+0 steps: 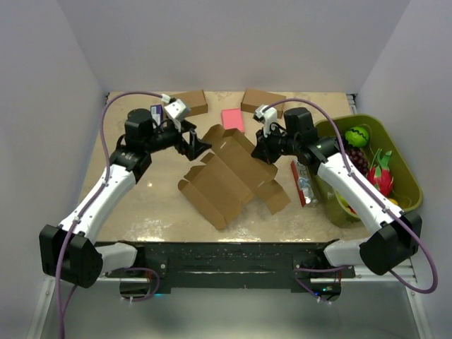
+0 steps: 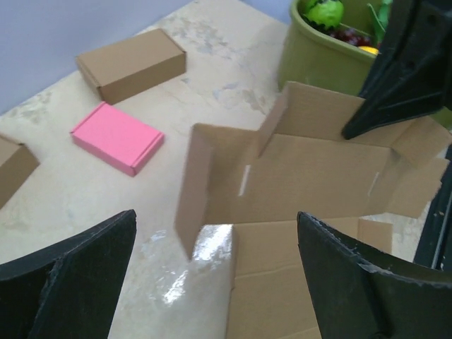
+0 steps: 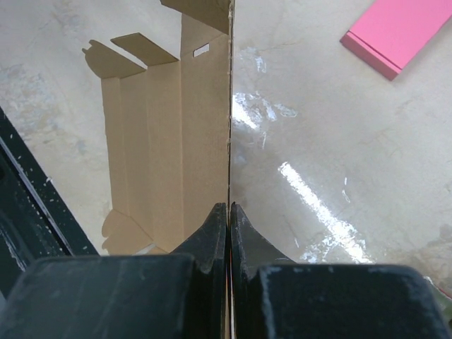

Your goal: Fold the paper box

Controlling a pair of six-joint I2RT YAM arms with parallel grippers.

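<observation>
Right jaws clamped together on paper box (image 3: 169, 141) edge, left jaws spread wide, holding nothing

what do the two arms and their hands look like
The left arm and right arm have white shells with black joints and bases, and a purple cable looping along each. A small white camera block sits at each wrist. The left hand and right hand have black wedge-shaped fingers.
</observation>
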